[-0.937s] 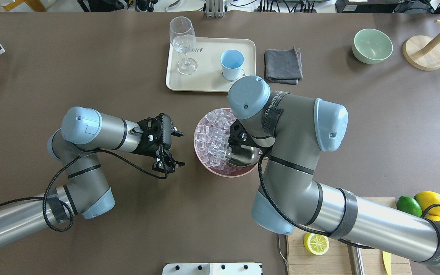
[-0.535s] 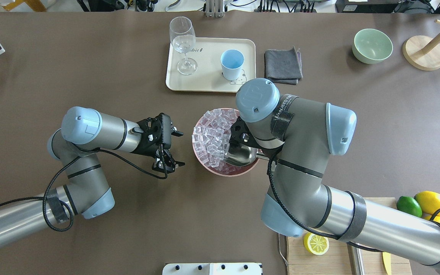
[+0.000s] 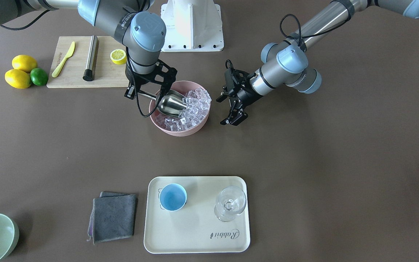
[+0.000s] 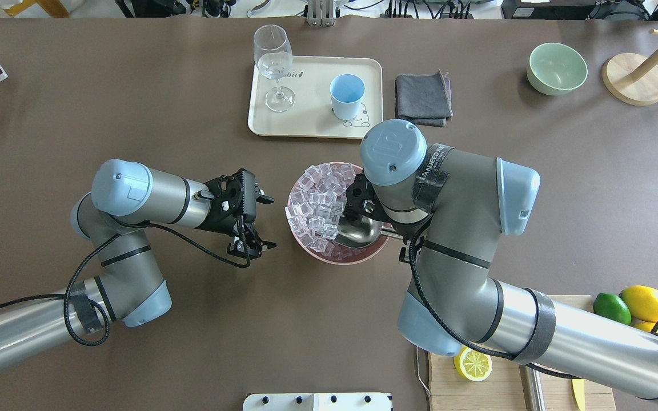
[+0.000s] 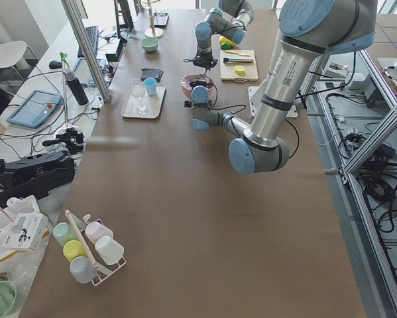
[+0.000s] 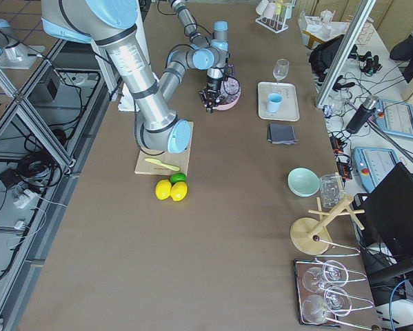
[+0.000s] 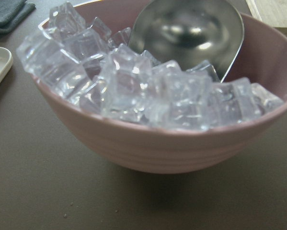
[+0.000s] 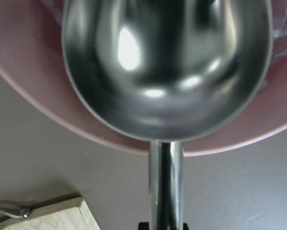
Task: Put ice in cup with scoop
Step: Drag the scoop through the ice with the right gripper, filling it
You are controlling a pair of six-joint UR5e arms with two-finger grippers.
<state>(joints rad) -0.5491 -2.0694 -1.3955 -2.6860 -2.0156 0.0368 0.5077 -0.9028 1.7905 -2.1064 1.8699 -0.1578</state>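
Nearest the robot, the thin handle of the scoop was clamped by the right gripper, whose jaws were drawn in narrowly on the rod. The trough was laid in the pink bowl with its mouth against the ice, and no cube was seen inside it. The left gripper was held spread wide and empty, just beside the bowl. Loading was judged to be the step in hand: the trough would need to be driven under the cubes and tipped back, then lifted and carried to the cup, which stood empty on the tray well beyond the bowl. Against the earlier overhead frames, the right wrist had shifted only slightly and the ice lay much as before, while the left arm was unchanged.
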